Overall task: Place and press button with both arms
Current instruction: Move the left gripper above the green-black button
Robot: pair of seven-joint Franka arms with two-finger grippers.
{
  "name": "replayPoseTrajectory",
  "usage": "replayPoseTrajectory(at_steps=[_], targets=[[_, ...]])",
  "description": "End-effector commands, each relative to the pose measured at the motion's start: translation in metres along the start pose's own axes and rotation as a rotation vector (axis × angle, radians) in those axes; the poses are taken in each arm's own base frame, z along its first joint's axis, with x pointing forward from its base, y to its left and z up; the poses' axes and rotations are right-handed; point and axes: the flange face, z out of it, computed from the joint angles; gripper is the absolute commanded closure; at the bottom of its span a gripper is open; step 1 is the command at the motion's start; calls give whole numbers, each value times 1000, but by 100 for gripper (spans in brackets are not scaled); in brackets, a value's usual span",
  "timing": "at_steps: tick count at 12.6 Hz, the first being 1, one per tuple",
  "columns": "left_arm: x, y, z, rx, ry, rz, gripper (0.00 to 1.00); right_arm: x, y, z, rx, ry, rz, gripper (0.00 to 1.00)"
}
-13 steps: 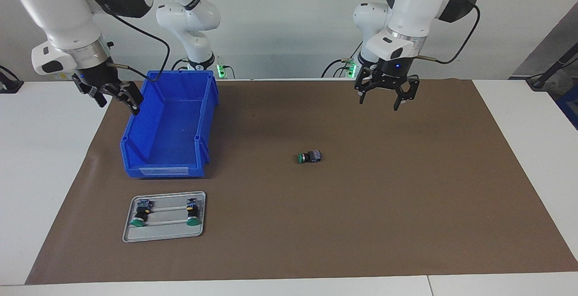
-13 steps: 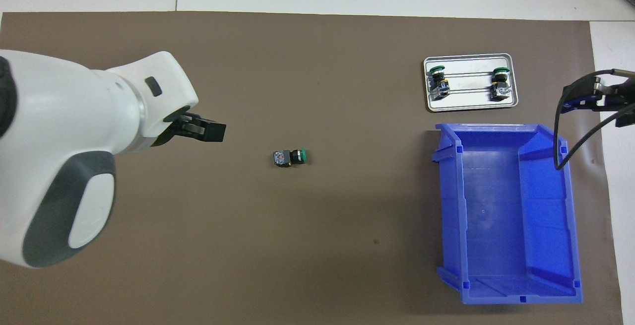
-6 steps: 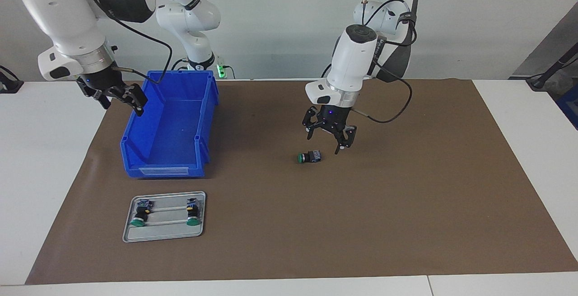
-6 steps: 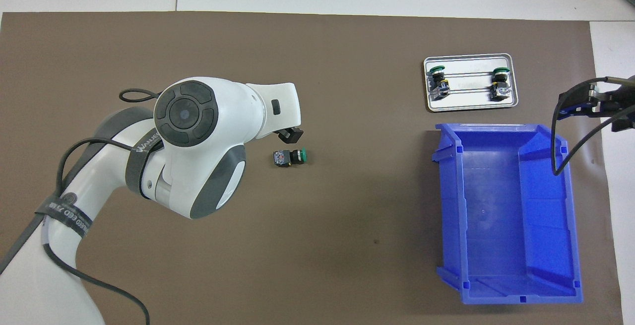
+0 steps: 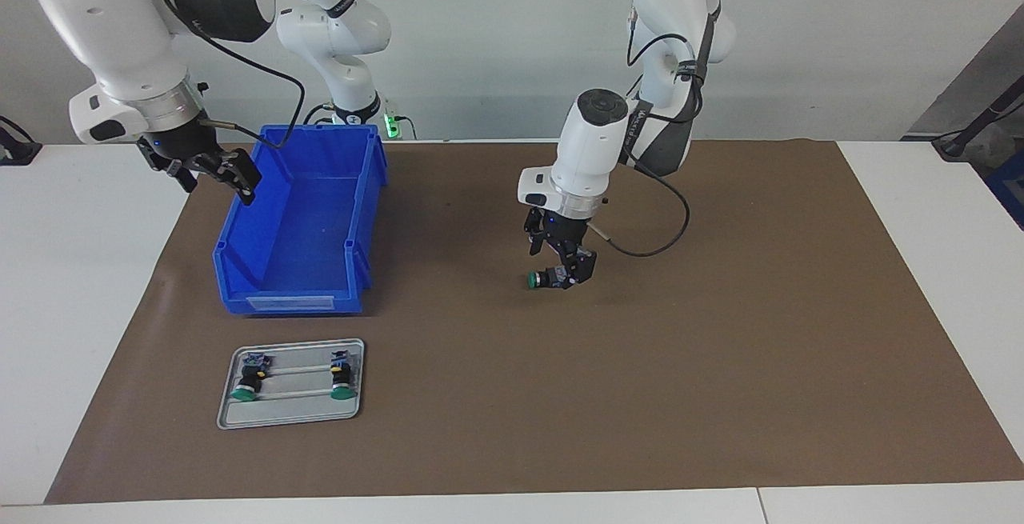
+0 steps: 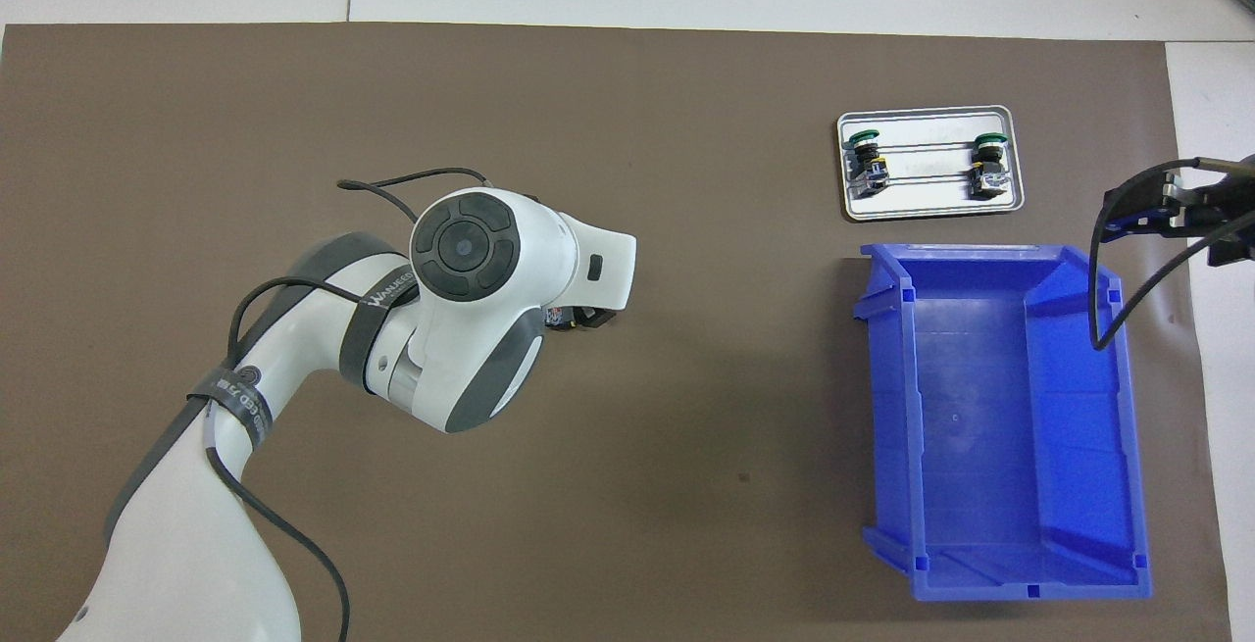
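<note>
Button: the button is seen lying on its side on the brown mat, near the middle of the table; the green cap is turned toward the right arm's end of the table; in the overhead view it is almost wholly covered by the left arm's wrist.

Left gripper: the left gripper is over the button, reached from the left arm's end; the jaws are spread and not pressed onto the button; whether they stand around its black body and blue-grey end or are still clear of it cannot be told.

Right gripper: the right gripper is held in the air over the rim of the blue bin at the right arm's end of the table; the jaws are spread, with nothing between them; the right arm is found waiting.

Blue bin: the blue bin is set on the mat toward the right arm's end, well apart from the button; nothing is seen in it.

Tray: a grey metal tray is placed on the mat, farther from the robots than the bin and just beside it; two green-capped buttons with yellow spots are laid in it, apart from each other, caps turned away from the robots.
</note>
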Motion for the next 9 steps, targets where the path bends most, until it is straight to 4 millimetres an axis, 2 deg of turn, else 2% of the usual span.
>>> replayPoseTrajectory(at_steps=[1,3,6,9], targets=[[-5,22,5,-7,-3,127,0,-7,6,-1,19,13,-9,0],[-2,35,16,-14,-5,184,0,-4,6,-2,25,34,-11,0],[-9,51,44,-18,-6,261,0,-4,10,0,24,30,-3,0],[-10,58,50,-24,-12,340,0,-5,9,-1,25,32,9,0]])
